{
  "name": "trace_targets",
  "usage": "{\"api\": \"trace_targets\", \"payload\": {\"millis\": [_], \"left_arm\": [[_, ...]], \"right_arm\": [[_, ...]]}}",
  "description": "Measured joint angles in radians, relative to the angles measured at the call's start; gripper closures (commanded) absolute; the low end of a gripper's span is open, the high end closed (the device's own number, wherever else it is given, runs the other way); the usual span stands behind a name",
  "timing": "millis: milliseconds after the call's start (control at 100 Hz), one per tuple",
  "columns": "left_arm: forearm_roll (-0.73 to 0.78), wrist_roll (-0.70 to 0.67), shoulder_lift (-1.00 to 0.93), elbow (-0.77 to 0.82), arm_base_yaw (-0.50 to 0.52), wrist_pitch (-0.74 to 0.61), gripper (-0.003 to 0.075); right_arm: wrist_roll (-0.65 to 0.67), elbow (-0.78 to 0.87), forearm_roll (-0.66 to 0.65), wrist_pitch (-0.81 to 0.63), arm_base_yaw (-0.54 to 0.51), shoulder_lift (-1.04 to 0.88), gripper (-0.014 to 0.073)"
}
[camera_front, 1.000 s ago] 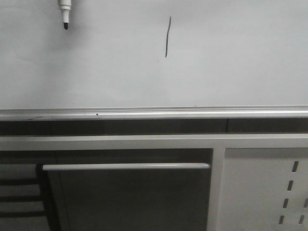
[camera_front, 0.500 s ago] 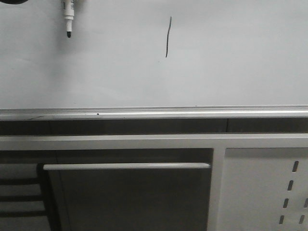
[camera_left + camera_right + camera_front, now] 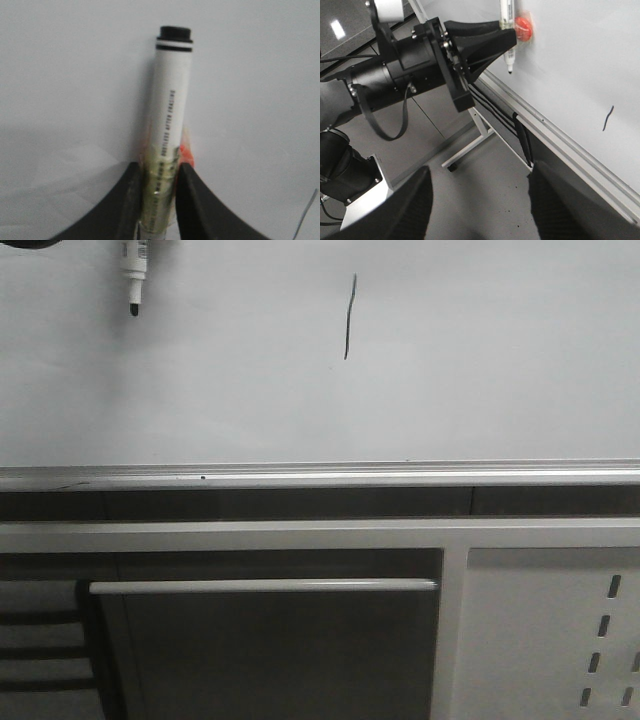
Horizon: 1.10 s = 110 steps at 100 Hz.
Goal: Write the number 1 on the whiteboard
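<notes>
Gripping the marker [image 3: 170, 110] firmly, left gripper [image 3: 159, 187] hovers off the whiteboard [image 3: 480, 390] — number 1 [image 3: 348, 318] looks done. Risk — uncapped tip brushing the board leaves a stray mark. Right gripper [image 3: 480, 200] spread, empty.

Number 1 [image 3: 348, 317]: on the whiteboard [image 3: 480, 360], upper middle.
Marker [image 3: 134, 278]: left of the stroke, well apart, tip pointing down.
Rail [image 3: 320, 476]: along the whiteboard's lower edge.
Cabinet panel [image 3: 545, 635]: below the rail, right side.

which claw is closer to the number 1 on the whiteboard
Probably the left, though the views don't settle it. The left claw, shut on the marker, is beside the number 1 on the whiteboard. The right claw is open, back from the board.
</notes>
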Motion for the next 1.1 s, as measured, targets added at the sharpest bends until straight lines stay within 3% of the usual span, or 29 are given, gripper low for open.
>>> {"api": "trace_targets", "payload": {"millis": [290,420,570,760,860,930,1050,1100], "left_arm": [[-0.005,0.000,0.000,0.000,0.002,-0.009,0.0340],[-0.005,0.000,-0.017,0.000,0.002,0.050,0.0271],[-0.005,0.022,-0.089,0.010,0.004,0.179,0.0264],[-0.002,0.067,-0.249,0.071,0.004,0.285,0.0271],[0.001,0.080,-0.349,0.112,0.004,0.319,0.0318],[0.001,0.091,-0.412,0.140,0.004,0.352,0.0393],[0.002,0.096,-0.514,0.181,0.004,0.435,0.0646],[0.004,0.097,-0.551,0.196,0.004,0.472,0.0739]], "right_arm": [[0.000,0.000,0.000,0.000,0.000,0.000,0.0207],[0.000,0.000,0.000,0.001,0.000,0.000,0.0208],[0.000,0.000,0.000,0.001,-0.007,-0.002,0.0208],[0.025,0.000,-0.003,0.002,-0.111,-0.034,0.0224],[0.055,0.000,-0.005,0.000,-0.189,-0.063,0.0321],[0.066,0.004,-0.005,-0.013,-0.240,-0.088,0.0445],[0.070,0.051,-0.007,-0.072,-0.291,-0.149,0.0643],[0.070,0.087,-0.007,-0.109,-0.297,-0.188,0.0663]]}}
